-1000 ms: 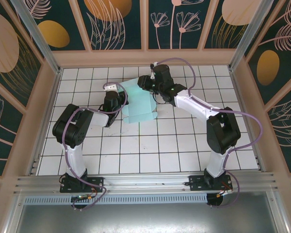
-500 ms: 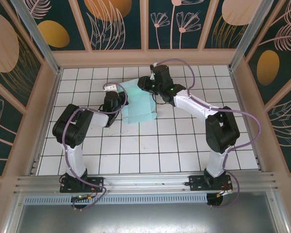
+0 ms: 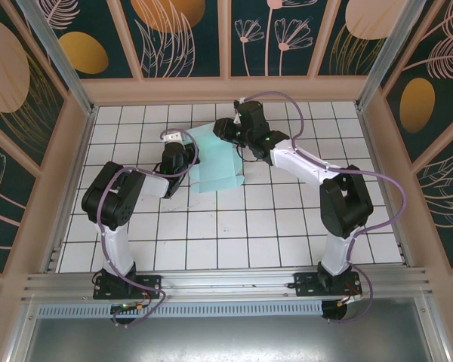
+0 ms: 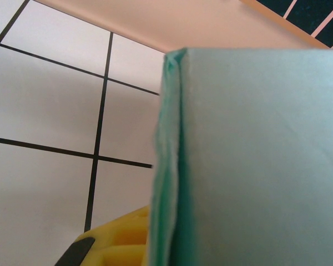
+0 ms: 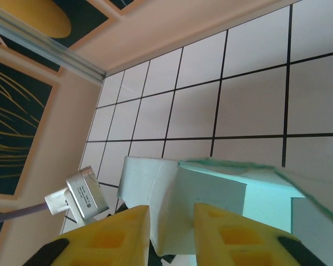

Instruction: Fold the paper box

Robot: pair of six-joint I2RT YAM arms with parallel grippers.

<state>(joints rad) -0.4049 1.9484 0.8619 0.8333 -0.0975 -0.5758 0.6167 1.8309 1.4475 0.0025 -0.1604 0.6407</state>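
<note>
**Teal paper box [image 3: 215, 162] on far-centre tiles [image 3: 211, 241]**

It sits between both grippers. Left gripper [image 3: 187, 154] is clenched on its doubled wall, and card blocks most of that wrist view. Right gripper [image 5: 172, 216] has its fingers apart, astride a flap; contact unclear.

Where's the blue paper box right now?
In the top view, the paper box sits on the white tiles toward the far wall, between the left pincer and the right pincer.

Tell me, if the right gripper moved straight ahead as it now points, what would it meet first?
Probably the paper box: its pale wall stands directly ahead of the right gripper, seemingly reaching in between the jaws.
</note>
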